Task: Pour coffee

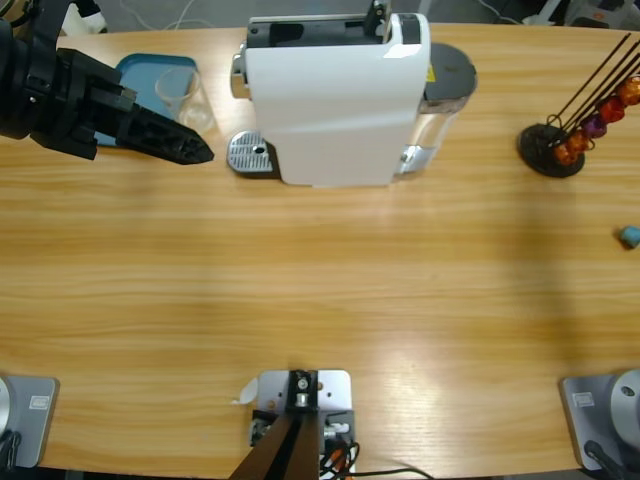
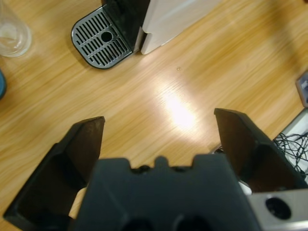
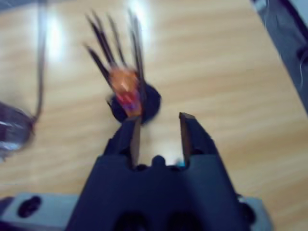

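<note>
A clear drinking glass [image 1: 182, 97] [image 2: 11, 32] stands just right of a blue tray [image 1: 138, 72] at the table's far left. The coffee is out of view. Just right of the glass, the white coffee machine [image 1: 335, 100] [image 2: 175, 14] has a silver drip grille [image 1: 250, 155] [image 2: 101, 38] with nothing on it. My left gripper [image 1: 195, 150] [image 2: 159, 120] hovers in front of the glass, pointing at the grille, jaws wide open and holding nothing. My right gripper [image 3: 159, 122] shows only in its wrist view, jaws a little apart and holding nothing, facing the capsule stand [image 3: 132, 103].
The black wire capsule stand [image 1: 550, 150] with orange and purple capsules stands at the far right. A loose blue capsule [image 1: 630, 236] lies near the right edge. Bare wood stretches across the table's middle and front.
</note>
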Controlling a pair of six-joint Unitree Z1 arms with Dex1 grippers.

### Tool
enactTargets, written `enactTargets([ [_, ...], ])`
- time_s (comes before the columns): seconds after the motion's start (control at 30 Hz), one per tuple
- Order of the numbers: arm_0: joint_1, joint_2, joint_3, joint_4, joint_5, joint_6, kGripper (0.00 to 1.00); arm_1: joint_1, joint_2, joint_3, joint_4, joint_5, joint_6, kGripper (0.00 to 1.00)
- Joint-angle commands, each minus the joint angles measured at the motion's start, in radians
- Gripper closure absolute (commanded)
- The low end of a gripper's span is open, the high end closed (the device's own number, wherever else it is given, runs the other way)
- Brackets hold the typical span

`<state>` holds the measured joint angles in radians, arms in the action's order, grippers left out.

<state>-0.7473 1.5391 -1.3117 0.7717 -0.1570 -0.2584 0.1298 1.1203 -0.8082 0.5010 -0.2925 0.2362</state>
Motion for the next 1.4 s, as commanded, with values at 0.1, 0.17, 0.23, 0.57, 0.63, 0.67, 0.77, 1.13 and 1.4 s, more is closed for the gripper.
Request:
enactTargets([
  [0.1, -0.001, -0.020, 0.047, -0.015, -0.027, 0.013, 0.013, -0.123, 0.131, 0.006, 0.094, 0.015, 0.144, 0.000],
  [0.17, -0.001, -0.020, 0.051, -0.015, -0.027, 0.014, 0.013, -0.145, 0.146, 0.008, 0.090, 0.031, 0.192, 0.000],
  [0.23, -0.002, -0.020, 0.051, -0.016, -0.027, 0.014, 0.013, -0.193, 0.160, 0.017, 0.090, 0.074, 0.289, 0.036],
  [0.57, 0.006, -0.034, 0.065, -0.021, -0.026, 0.037, 0.013, -0.269, 0.319, 0.085, 0.042, 0.165, 0.581, 0.087],
  [0.63, 0.009, -0.035, 0.074, -0.022, -0.026, 0.039, 0.013, -0.282, 0.318, 0.112, 0.016, 0.181, 0.588, 0.087],
  [0.67, 0.009, -0.032, 0.075, -0.022, -0.026, 0.039, 0.013, -0.294, 0.319, 0.119, 0.005, 0.186, 0.594, 0.087],
  [0.77, 0.009, -0.028, 0.075, -0.026, -0.026, 0.039, 0.013, -0.350, 0.342, 0.122, -0.029, 0.211, 0.604, 0.092],
  [1.13, 0.009, -0.026, 0.084, -0.030, -0.026, 0.039, 0.013, -0.373, 0.447, 0.148, -0.137, 0.266, 0.609, 0.105],
  [1.4, 0.009, -0.014, 0.084, -0.038, -0.026, 0.039, 0.013, -0.401, 0.409, 0.188, -0.137, 0.305, 0.668, 0.103],
])
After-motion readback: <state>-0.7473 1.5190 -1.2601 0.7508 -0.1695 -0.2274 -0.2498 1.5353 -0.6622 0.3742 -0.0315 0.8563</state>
